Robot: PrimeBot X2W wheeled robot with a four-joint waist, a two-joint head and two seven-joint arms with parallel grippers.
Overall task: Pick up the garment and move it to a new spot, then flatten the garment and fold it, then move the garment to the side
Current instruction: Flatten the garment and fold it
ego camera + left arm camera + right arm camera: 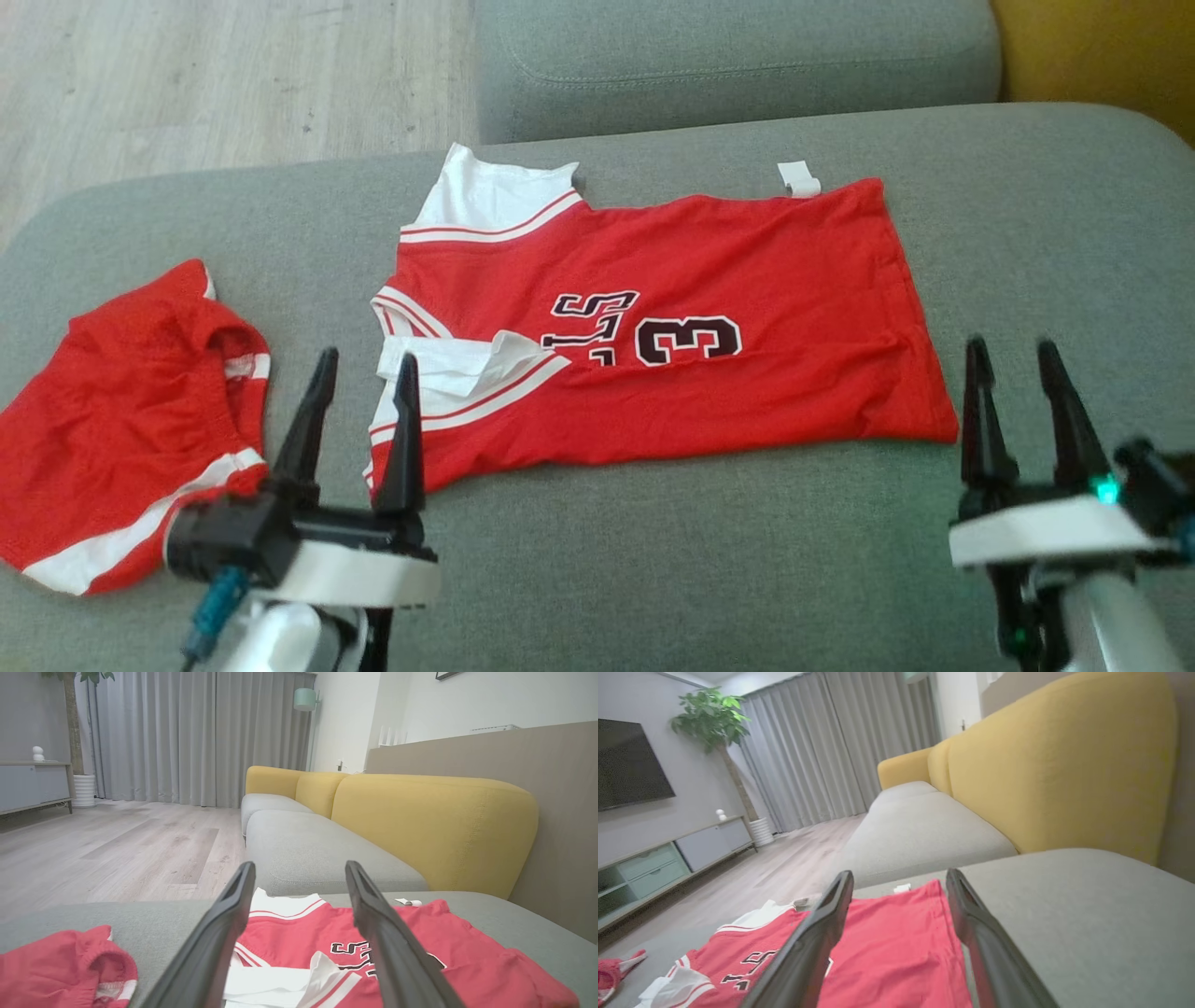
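A red jersey with white trim and dark lettering, the garment, lies spread sideways on the grey sofa seat, its near sleeve folded over in white. My left gripper stands open just before the jersey's near left corner, nothing between its fingers. My right gripper is open too, hovering just right of the jersey's hem end, holding nothing.
Red shorts with white stripes lie crumpled at the seat's left end. A second grey seat cushion adjoins at the back, with a yellow backrest to the right. Wooden floor lies beyond the left edge.
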